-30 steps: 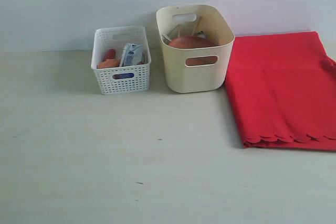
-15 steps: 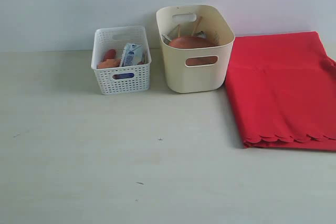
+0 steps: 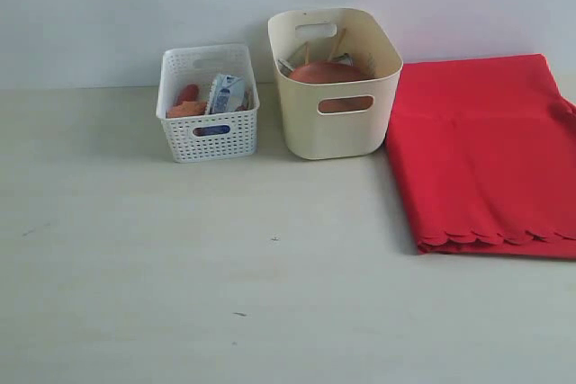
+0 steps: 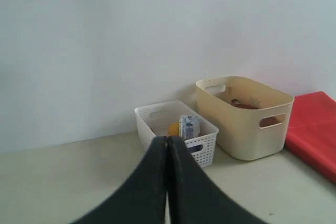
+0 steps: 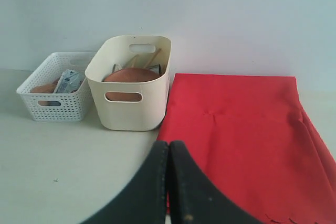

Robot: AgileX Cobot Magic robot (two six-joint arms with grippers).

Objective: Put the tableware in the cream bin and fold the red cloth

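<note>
left tool [image 4: 167,140] clenched, fingers pressed together, nothing between them; right tool [image 5: 168,144] same, clenched on nothing; both hang above the table [image 3: 180,267], well short of the bins

cream bin [image 3: 333,132] stands upright near the back wall [image 3: 135,6]; brown plate [image 3: 328,73] sits tilted inside it, chopsticks [image 3: 337,42] lean against the bin's far wall; other contents too hidden to tell

white lattice basket [image 3: 209,139] just beside the bin on its left, narrow gap between them; milk carton [image 3: 227,93] inside the basket

red cloth [image 3: 486,155] lies flat on the table right of the bin; its left edge touches or nearly touches the bin's base; scalloped edge faces the near side; right edge runs out of the exterior view

wide stretch of table in front of both bins and the cloth's scalloped edge
</note>
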